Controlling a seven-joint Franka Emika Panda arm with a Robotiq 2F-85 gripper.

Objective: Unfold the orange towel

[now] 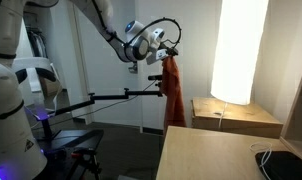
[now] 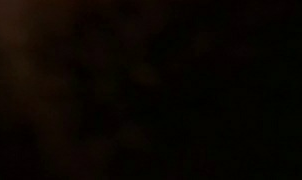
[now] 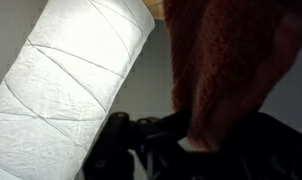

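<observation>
The orange towel (image 1: pixel 173 92) hangs in mid-air at the upper middle of the frame in an exterior view. It is pinched at its top end by the pincer (image 1: pixel 167 53), whose jaws are closed tight on the cloth. The arm (image 1: pixel 101 25) reaches in from the upper left.

To the left of the cloth there is open room, crossed only by a thin black rod (image 1: pixel 106 97) that runs level toward the towel at mid-height. Close on the right stands a tall glowing paper lamp (image 1: pixel 236 50). Below it is a light wooden box (image 1: pixel 236 118), and the towel's lower end falls near the box's left edge — whether it touches, I cannot tell. A pale desk (image 1: pixel 206 155) fills the lower right.

The towel drops straight from the grip as a narrow, bunched strip, coral red and plain, creased lengthwise.

In the wrist view the towel (image 3: pixel 231 70) fills the right half, nubby and dark red in shadow, and runs down into the black pincer (image 3: pixel 196 140) at the bottom. The lamp (image 3: pixel 71 85), white crinkled paper, slants across the left — close to the cloth, with a grey gap between them.
</observation>
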